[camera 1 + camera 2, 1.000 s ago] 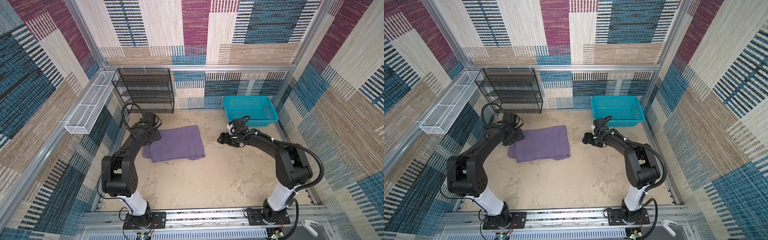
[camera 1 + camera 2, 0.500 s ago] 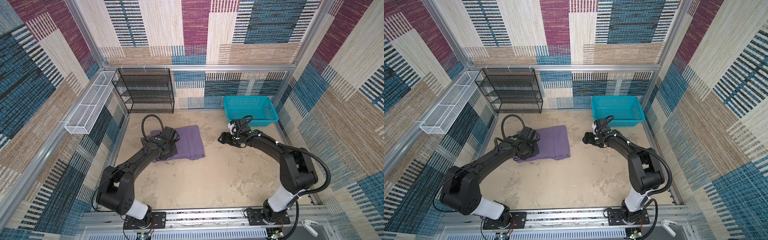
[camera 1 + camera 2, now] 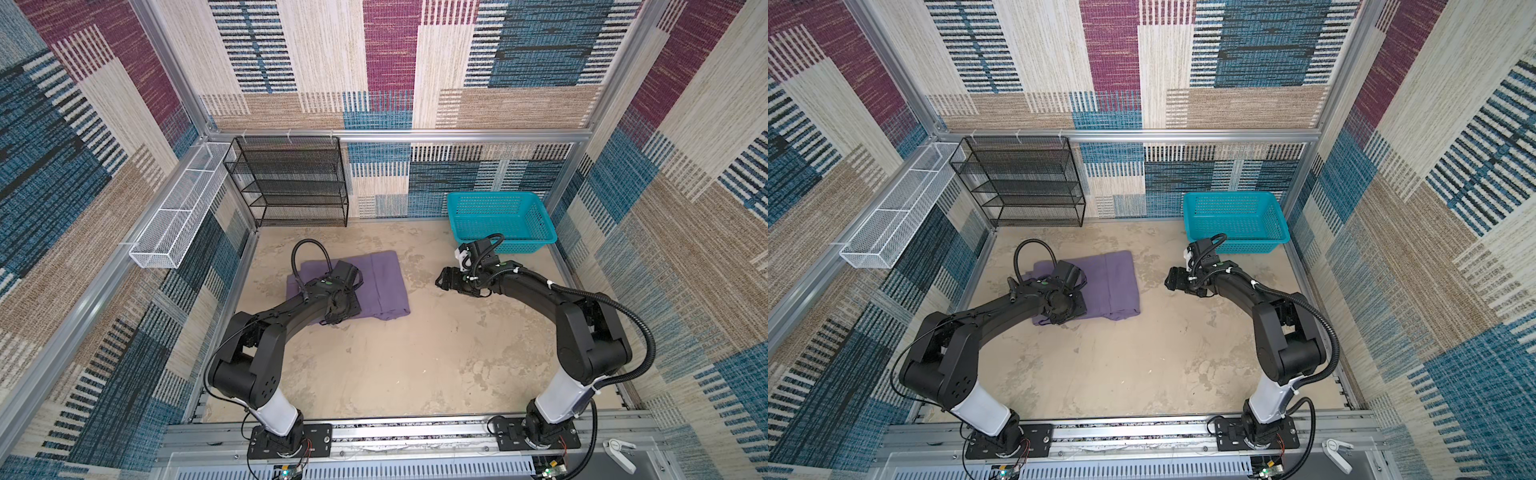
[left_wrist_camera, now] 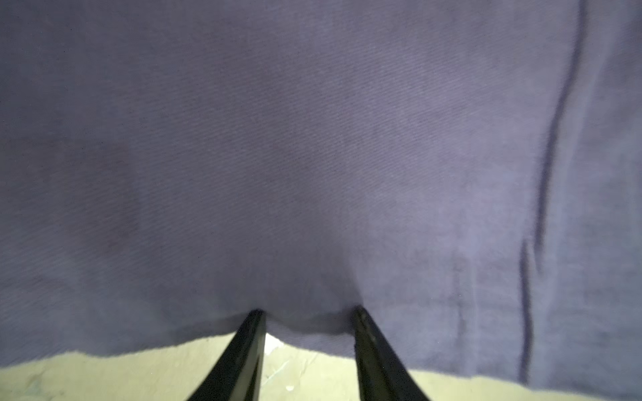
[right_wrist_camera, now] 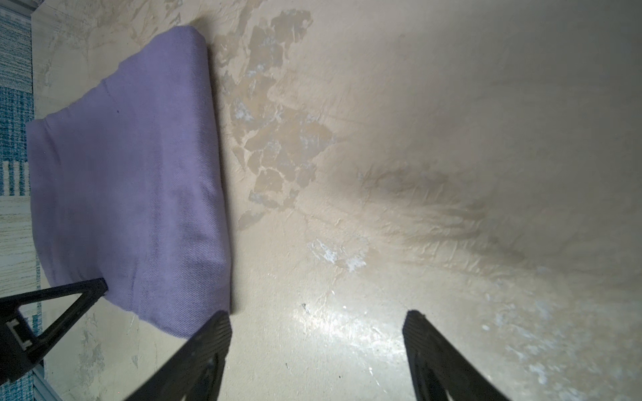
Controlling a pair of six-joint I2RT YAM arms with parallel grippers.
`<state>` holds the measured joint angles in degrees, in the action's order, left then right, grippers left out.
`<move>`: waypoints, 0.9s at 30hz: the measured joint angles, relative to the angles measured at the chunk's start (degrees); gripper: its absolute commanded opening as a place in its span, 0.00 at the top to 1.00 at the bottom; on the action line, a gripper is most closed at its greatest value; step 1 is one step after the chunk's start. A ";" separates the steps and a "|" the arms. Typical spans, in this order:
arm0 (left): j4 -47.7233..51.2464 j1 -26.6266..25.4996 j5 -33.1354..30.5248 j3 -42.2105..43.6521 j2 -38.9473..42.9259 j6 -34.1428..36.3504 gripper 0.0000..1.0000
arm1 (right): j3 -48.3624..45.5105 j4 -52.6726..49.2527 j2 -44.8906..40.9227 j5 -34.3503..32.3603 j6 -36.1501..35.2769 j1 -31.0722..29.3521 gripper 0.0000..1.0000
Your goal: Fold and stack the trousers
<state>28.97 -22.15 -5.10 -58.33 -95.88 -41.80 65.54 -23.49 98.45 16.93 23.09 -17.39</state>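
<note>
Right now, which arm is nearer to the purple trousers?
Left. The left gripper is over the trousers, its jaws apart and touching the cloth's edge. The right gripper hovers over the table to their right, not touching them.

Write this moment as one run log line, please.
left gripper: open, tips on trousers edge | right gripper: open, above table | trousers: folded flat

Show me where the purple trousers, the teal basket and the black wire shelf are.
purple trousers point(image 3: 386, 286): in a top view, on its uncovered folded cloth.
teal basket point(image 3: 528, 246): in a top view, on its front wall.
black wire shelf point(image 3: 291, 183): in a top view, on its middle tiers.
</note>
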 measured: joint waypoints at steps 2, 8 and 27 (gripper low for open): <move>-0.48 0.74 0.04 -0.61 -2.62 -0.04 0.68 | 0.44 -0.02 0.22 -0.02 0.00 0.00 0.19; -5.20 4.61 0.81 -2.86 -6.16 -0.02 0.72 | 1.33 -0.39 0.42 -0.68 0.00 0.00 0.19; -8.11 20.06 -0.59 -17.09 -17.57 3.39 0.07 | 2.14 -1.44 0.33 -4.59 -1.33 0.00 0.00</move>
<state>20.86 -2.09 -5.69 -75.42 -113.45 -38.41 67.68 -24.93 98.78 12.34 21.76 -17.39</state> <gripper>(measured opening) 0.410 0.998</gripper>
